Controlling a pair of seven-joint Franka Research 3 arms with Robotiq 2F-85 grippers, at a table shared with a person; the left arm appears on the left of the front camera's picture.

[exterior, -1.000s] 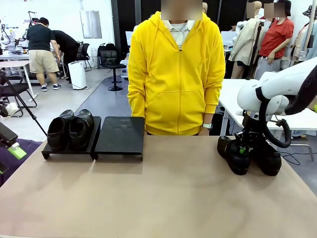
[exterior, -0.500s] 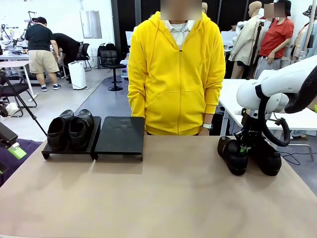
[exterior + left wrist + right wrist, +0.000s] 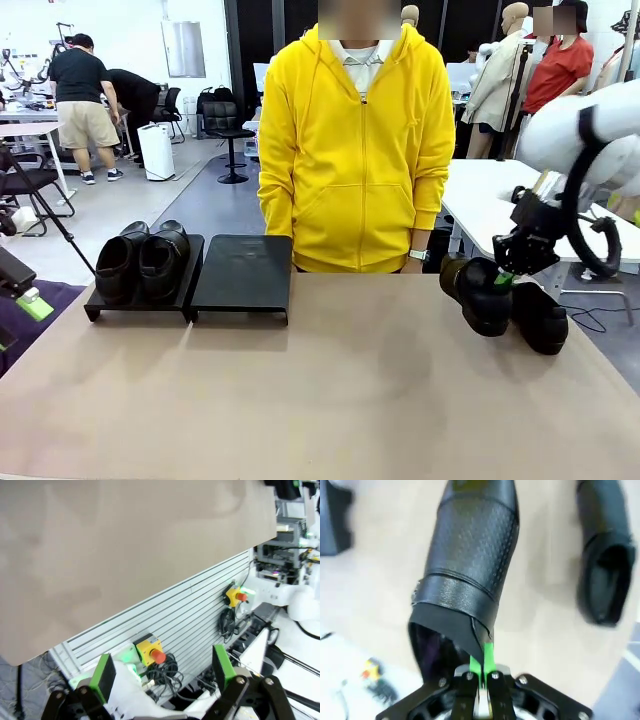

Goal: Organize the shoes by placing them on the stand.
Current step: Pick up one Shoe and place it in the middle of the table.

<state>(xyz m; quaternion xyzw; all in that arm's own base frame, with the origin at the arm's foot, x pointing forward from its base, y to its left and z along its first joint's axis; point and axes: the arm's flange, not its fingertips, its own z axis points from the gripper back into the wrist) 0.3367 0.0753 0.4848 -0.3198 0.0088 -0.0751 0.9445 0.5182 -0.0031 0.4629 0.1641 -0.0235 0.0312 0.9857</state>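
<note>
Your right fingers (image 3: 482, 661) are clamped on the back edge of a shoe (image 3: 485, 297), lifted over the right end of the desk (image 3: 330, 400). Keep it level. Carry it slowly to the empty tray (image 3: 243, 272) of the stand (image 3: 135, 305). Your left fingers (image 3: 106, 674) are apart.

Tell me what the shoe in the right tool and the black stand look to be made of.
The shoe in the right tool: probably leather or a leather-like synthetic, black, with a soft sheen; fine pinhole texture across the upper and a smooth band at the opening. The stand: black rigid trays with a dull surface; plastic or painted metal, the look leaves it open.
</note>
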